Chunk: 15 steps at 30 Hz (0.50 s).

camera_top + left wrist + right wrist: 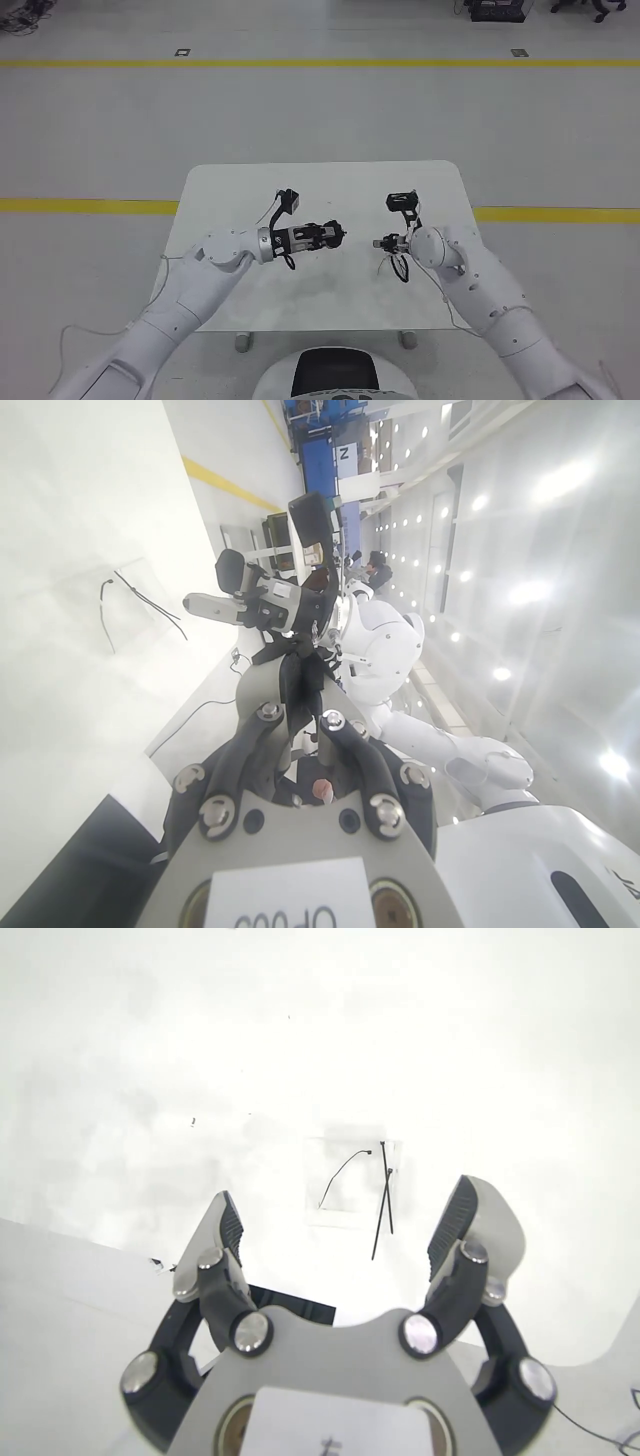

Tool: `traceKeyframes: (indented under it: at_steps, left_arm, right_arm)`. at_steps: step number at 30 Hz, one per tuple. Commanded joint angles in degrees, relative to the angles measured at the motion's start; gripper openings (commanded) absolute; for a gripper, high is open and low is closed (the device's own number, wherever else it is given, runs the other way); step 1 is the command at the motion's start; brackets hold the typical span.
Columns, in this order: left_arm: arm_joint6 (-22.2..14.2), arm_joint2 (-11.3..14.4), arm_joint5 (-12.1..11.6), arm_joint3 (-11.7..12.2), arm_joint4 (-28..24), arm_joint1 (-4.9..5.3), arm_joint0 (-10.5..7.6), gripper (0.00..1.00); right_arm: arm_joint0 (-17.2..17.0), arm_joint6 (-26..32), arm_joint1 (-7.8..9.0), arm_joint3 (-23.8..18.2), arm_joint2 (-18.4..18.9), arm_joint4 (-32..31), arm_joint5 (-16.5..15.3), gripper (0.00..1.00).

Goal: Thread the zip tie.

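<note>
- right claw (345,1195) is spread wide open with nothing between its fingers (452,1223), hanging over the white bench (230,190)
- the zip ties (150,605) are lying flat on the bench out ahead of that claw, well apart from it. From its own camera they line up with the gap between the two fingers, and nothing's touching them
- three of them in total: two straight zip ties (386,1193) crossed over each other and touching where they cross, plus a curved zip tie (336,1176) just beside that pair, not touching it
- they sit on a faint square patch (320,1218) on the bench, and the tail of one straight tie pokes out past the patch edge on the side nearer the right claw
- left claw (300,665) looks closed up, with its dark pads (292,685) pressed together. Honestly can't tell if anything is pinched in there
- from the left claw, the ties are off to one side and lower down on the bench, well apart from it
- in the top view, the two claws point tip to tip over the middle of the bench, near each other with a clear gap between them
</note>
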Motion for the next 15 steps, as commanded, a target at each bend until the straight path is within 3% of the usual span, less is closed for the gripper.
traceKeyframes:
  at_steps: [1, 4, 15]
  left_arm:
    - [0.26, -0.05, 0.04, 0.04, 0.13, 0.03, 0.01, 0.00]
    - [0.59, -0.08, 0.05, 0.04, 0.28, 0.06, 0.08, 0.00]
    - [0.53, -0.06, 0.00, 0.00, 0.28, 0.10, 0.15, 0.00]
  right_arm:
    - [-0.03, 2.60, -1.70, 0.60, 0.76, -2.90, 0.00, 1.00]
    - [-0.04, 6.10, -3.70, 0.96, 1.61, -5.94, 0.00, 1.00]
    - [-0.72, 4.28, -3.78, 1.92, 1.25, -6.41, 0.00, 1.00]
